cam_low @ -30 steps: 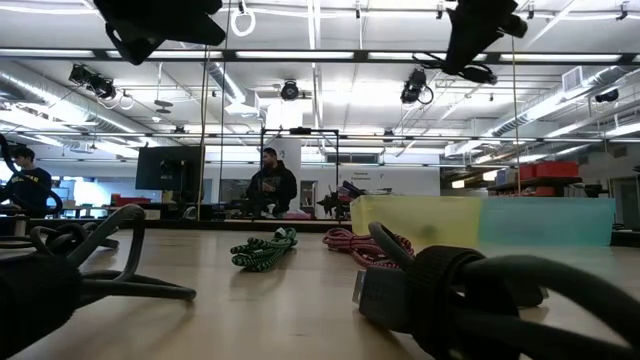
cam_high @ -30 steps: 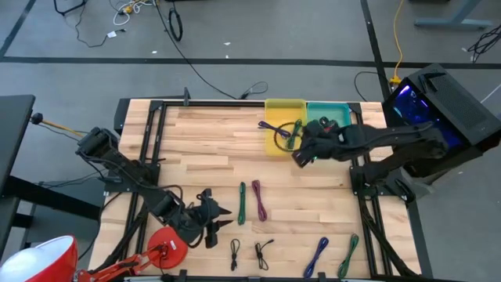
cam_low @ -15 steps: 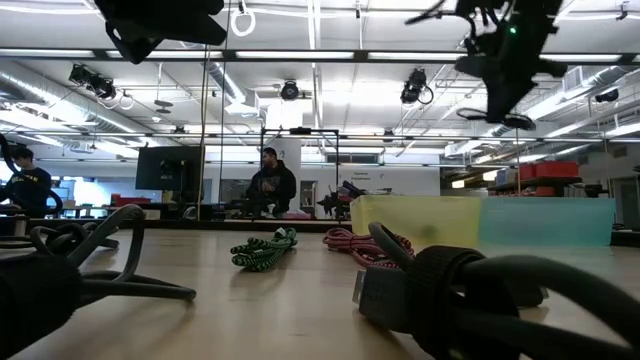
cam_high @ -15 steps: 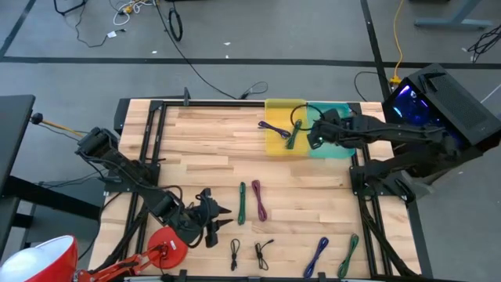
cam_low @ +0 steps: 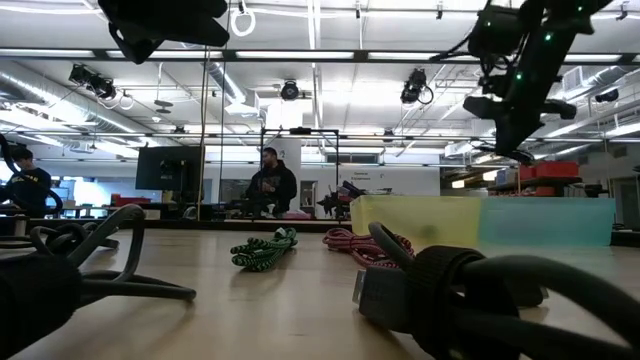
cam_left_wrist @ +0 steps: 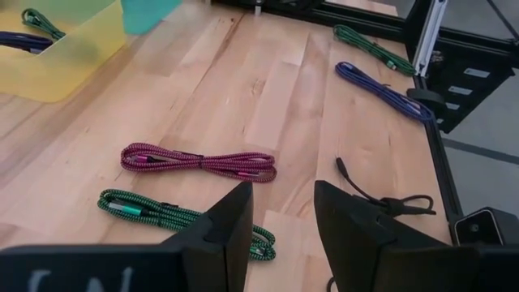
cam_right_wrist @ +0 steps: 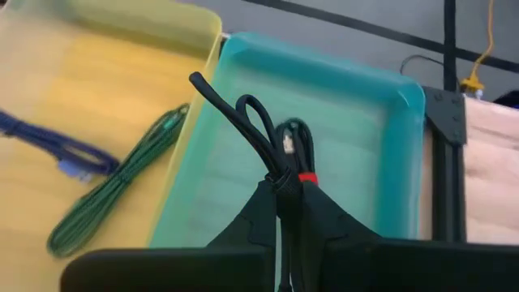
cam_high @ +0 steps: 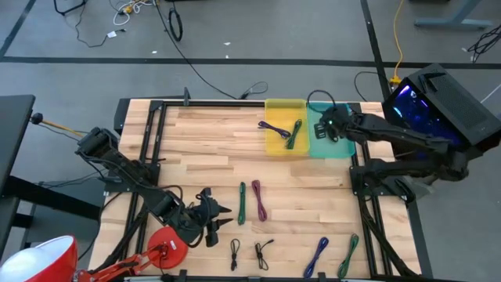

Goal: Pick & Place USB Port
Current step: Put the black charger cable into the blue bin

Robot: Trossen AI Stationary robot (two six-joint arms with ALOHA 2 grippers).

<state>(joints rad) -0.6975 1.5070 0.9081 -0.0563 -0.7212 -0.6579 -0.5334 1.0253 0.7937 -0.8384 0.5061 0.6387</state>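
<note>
**Black cable held over the teal bin**

Black and looped, the bundled cable [cam_right_wrist: 280, 158] is pinched in the right claw [cam_right_wrist: 285, 203], whose two dark fingers are clenched tight on it at its black tie. In the high view this right claw [cam_high: 329, 128] sits at the upper right of the frame, above the teal bin [cam_high: 341, 147], with the cable's loops sticking out toward the far rim. The right wrist view shows the teal bin [cam_right_wrist: 389, 186] directly under the held cable and the yellow bin [cam_right_wrist: 97, 122] touching it on one side; a green cable [cam_right_wrist: 113, 199] and a blue cable [cam_right_wrist: 57, 150] lie inside the yellow one.

At the lower left of the high view, the left claw [cam_high: 221, 219] waits low over the wooden tabletop [cam_high: 203, 149], its fingers parted and holding nothing. Its wrist view shows a magenta cable [cam_left_wrist: 199, 162] and a green braided cable [cam_left_wrist: 174, 217] lying side by side on the wood ahead of it, a thin black cable [cam_left_wrist: 369, 191] near them, and a purple cable [cam_left_wrist: 381, 88] with another green cable [cam_left_wrist: 373, 49] farther off by the tabletop's edge.
</note>
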